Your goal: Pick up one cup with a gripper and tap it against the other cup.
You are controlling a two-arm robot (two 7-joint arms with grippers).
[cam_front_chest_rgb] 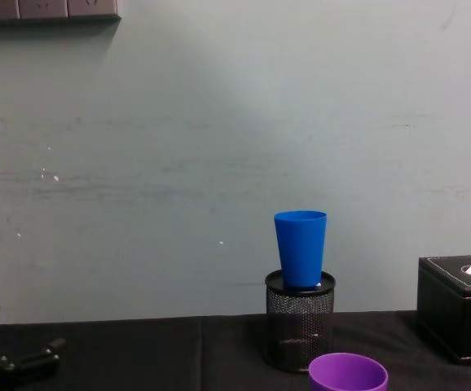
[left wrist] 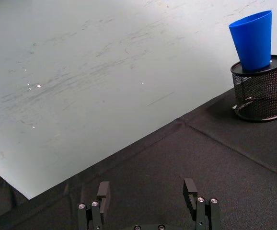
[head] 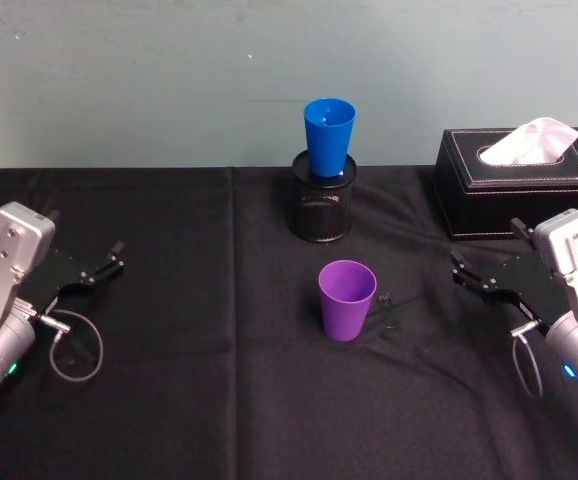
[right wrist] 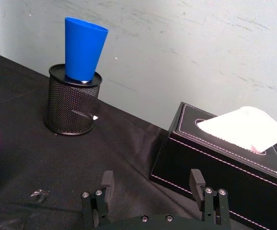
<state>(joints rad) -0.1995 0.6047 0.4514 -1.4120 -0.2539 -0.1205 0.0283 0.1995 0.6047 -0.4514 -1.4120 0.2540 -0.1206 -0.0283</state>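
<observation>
Black cloth (head: 219,400) covers the table up to a pale grey-green wall (head: 119,80). On the left gripper (head: 117,257), a black flat-fingered clamp on a silver arm, the fingers (left wrist: 103,190) stand apart with nothing between them, low over bare cloth near the table's left side. The right gripper (head: 459,270), of the same build, is also spread wide and empty, low over the cloth at the right, just in front of a black leather-look tissue box (head: 519,195) with a white tissue (head: 531,140) sticking out of its slot. Between the two grippers and well apart from both, the plain purple plastic tapered tumbler (head: 347,300) stands upright near the middle of the table, mouth up and empty as far as its inside shows; a small shiny scrap (head: 384,300) lies on the cloth just beside it. Behind it, near the wall, is a round black mesh pen holder (head: 321,210). The bright blue plastic tapered tumbler (head: 328,135) stands with its narrow base on the holder's flat, closed top, mouth up. Open cloth lies all round the purple tumbler, with a clear gap between it and the holder. The tissue box sits right of the holder, close to the wall.
</observation>
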